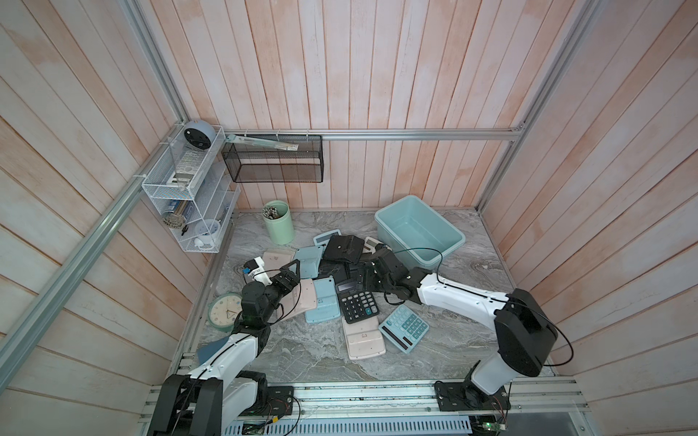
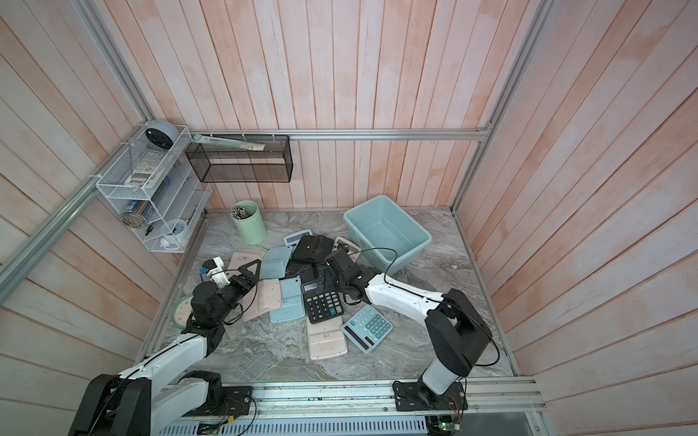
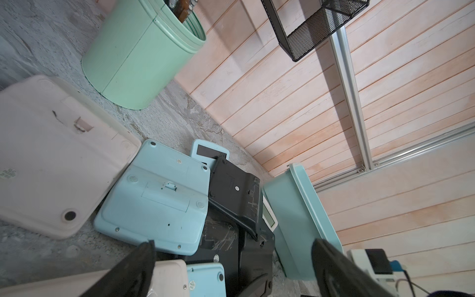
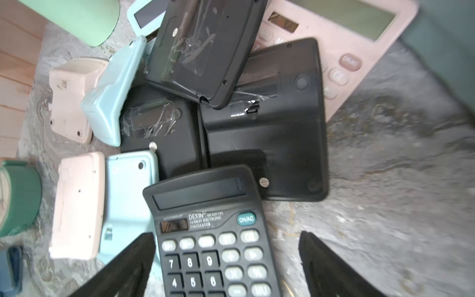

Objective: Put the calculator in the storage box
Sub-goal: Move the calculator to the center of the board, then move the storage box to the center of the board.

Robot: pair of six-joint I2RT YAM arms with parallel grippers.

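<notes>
Nothing is done yet. The storage box (image 1: 417, 226) sits empty at the far right of the worktop (image 1: 302, 358). Every calculator you can see is out on the marble, in a heap (image 1: 340, 264) just left of the box. The black DEXIN calculator (image 4: 213, 246) lies face up at the heap's near edge; most of the others are face down. Grasp, lift, carry and drop are all still to do. Your right tool (image 4: 227, 236) is spread wide and grips nothing. It is low over the black ones, the DEXIN shows between its fingers, and contact is unclear. Your left tool (image 3: 234, 243) is fully released too, empty, at the heap's left side.
</notes>
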